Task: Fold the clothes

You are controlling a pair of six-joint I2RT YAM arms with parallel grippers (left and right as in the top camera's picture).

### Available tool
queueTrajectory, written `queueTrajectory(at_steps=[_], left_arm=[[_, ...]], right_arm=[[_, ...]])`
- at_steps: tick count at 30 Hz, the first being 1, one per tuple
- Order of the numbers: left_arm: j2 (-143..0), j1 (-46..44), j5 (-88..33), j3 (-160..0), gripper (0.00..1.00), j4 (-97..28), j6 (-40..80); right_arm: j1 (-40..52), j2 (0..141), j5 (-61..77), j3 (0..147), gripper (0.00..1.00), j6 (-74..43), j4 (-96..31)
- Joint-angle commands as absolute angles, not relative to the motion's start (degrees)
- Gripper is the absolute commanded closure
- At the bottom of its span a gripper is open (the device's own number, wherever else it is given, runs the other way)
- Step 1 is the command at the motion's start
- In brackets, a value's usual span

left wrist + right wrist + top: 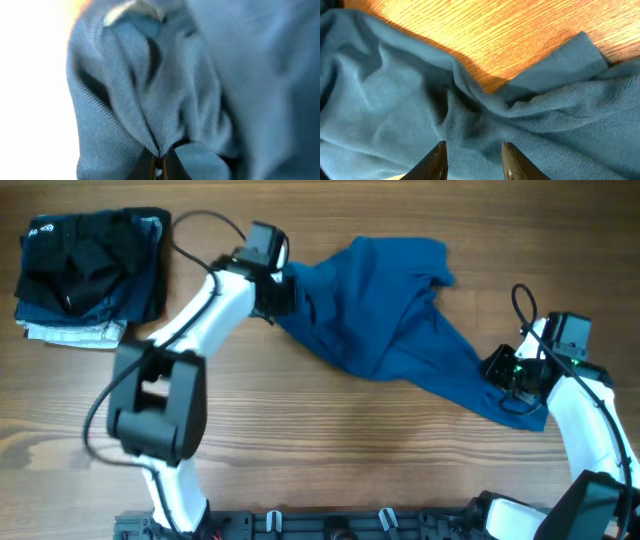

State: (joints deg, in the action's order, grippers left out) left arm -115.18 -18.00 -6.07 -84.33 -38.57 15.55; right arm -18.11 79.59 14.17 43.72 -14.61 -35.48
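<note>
A crumpled blue shirt (385, 320) lies across the wooden table from upper centre to lower right. My left gripper (277, 288) is shut on the shirt's upper left edge; in the left wrist view the blue cloth (150, 100) bunches into the closed fingertips (159, 162). My right gripper (503, 372) sits over the shirt's lower right end. In the right wrist view its fingers (472, 152) are only partly open, over the blue cloth (420, 110).
A stack of folded dark clothes (90, 270) sits at the far left corner of the table (330, 450). Bare wood (485, 35) shows beyond the shirt edge in the right wrist view.
</note>
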Motion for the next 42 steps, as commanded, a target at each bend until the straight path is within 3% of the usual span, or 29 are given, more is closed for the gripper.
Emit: queueTrajectory(at_steps=[1, 11, 18, 19, 20, 22, 24, 26, 42], left_arm=[[-104.4, -17.2, -7.0, -88.2, 0.96, -42.1, 15.5], [-98.6, -17.2, -0.1, -88.0, 0.96, -61.9, 30.6], [-101.1, -17.2, 1.0, -88.0, 0.96, -62.1, 36.8], [-101.6, -17.2, 1.0, -88.0, 0.92, -61.2, 36.7], [-101.9, -17.2, 1.0, -88.0, 0.82, -60.6, 36.7], [-102.2, -17.2, 1.0, -88.0, 0.46, -59.5, 36.7], [-102.2, -17.2, 1.0, -88.0, 0.17, -59.3, 36.7], [-102.2, -17.2, 1.0, -88.0, 0.01, -59.4, 36.7], [-102.2, -17.2, 1.0, -88.0, 0.0, -59.4, 36.7]], right_arm=[[-18.2, 79.3, 19.5, 47.7, 0.65, -12.1, -36.6], [-11.9, 79.3, 22.5, 49.9, 0.64, -10.9, -35.5], [-8.3, 79.3, 23.5, 49.9, 0.6, -11.0, -29.6], [-7.3, 79.3, 23.7, 49.9, 0.6, -11.0, -28.6], [-6.6, 79.3, 23.7, 49.9, 0.6, -11.0, -27.9], [-5.5, 79.3, 23.7, 49.9, 0.6, -11.1, -27.2], [-5.5, 79.3, 23.7, 49.9, 0.59, -11.0, -27.0], [-5.5, 79.3, 23.7, 49.9, 0.59, -10.9, -26.9], [-5.5, 79.3, 23.7, 49.9, 0.53, -10.7, -26.9]])
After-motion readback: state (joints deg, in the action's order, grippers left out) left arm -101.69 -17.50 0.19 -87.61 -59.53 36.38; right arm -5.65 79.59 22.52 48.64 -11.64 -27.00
